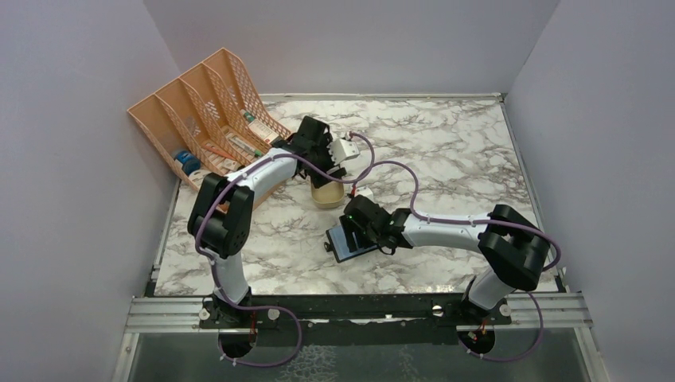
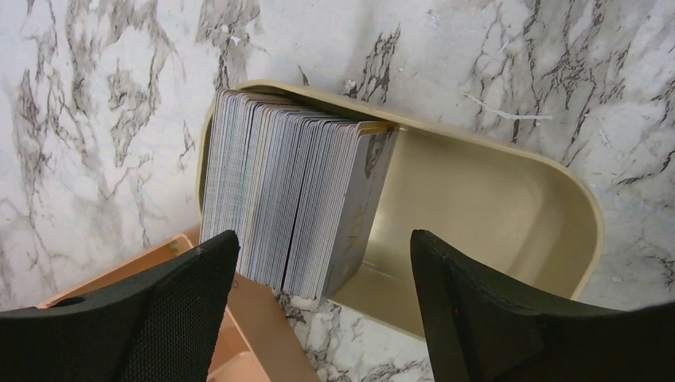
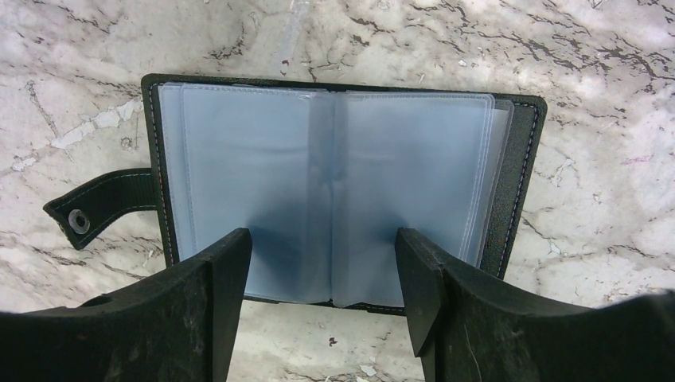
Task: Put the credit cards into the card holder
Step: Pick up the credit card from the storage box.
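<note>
Where the cards [image 2: 294, 207] stand: packed on edge as one stack at one end of the tin [image 2: 493, 199].
Left tool [image 2: 322, 239]: released, fingers spread wide above the tin, over the stack, holding nothing.
Holder [image 3: 239, 159]: lying open on the table [image 1: 446, 151] near the tin, towards the arm bases, clear sleeves up, strap out flat.
Right tool [image 3: 322, 235]: released, fingers parted, near the tin above the holder; contact unclear.

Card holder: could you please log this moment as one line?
left gripper: open over credit cards | right gripper: open over card holder
</note>
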Tool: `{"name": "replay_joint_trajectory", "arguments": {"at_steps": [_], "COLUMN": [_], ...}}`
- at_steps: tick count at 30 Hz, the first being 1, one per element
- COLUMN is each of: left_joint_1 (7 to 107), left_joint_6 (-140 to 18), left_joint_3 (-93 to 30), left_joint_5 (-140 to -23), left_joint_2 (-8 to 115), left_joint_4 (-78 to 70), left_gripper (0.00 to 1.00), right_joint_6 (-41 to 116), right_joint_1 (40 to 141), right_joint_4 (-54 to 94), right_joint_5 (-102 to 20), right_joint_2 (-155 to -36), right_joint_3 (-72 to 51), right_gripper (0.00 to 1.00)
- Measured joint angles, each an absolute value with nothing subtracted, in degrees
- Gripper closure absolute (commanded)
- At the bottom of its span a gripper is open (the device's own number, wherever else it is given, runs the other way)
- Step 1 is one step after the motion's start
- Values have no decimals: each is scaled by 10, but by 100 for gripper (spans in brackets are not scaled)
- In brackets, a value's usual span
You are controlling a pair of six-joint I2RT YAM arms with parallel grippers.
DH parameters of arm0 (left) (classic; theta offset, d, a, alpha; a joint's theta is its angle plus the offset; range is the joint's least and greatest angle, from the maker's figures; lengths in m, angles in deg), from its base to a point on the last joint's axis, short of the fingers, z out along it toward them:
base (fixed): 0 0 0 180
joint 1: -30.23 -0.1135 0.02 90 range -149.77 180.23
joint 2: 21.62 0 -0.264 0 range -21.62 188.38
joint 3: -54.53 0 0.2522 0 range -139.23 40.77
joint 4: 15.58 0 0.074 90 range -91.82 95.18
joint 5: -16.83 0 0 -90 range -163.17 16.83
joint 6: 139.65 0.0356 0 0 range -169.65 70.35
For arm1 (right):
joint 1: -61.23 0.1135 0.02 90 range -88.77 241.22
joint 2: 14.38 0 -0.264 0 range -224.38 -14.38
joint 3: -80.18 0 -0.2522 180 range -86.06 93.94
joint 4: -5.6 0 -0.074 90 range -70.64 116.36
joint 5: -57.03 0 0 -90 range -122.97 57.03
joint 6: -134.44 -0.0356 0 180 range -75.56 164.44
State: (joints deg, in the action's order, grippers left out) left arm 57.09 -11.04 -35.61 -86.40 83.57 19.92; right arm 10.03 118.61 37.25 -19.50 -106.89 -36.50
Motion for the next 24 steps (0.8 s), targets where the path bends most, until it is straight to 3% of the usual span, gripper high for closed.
{"name": "replay_joint_trajectory", "arguments": {"at_steps": [24], "left_joint_1": [601], "left_joint_6": [-38], "left_joint_3": [-324], "left_joint_5": [-767], "left_joint_2": [863], "left_joint_4": [102], "left_gripper": [38], "right_joint_6": [100], "right_joint_1": [1186], "right_joint_4": [374], "right_joint_5": [-193], "right_joint_2": [-1069], "right_joint_3": [-365], "right_gripper": [33]}}
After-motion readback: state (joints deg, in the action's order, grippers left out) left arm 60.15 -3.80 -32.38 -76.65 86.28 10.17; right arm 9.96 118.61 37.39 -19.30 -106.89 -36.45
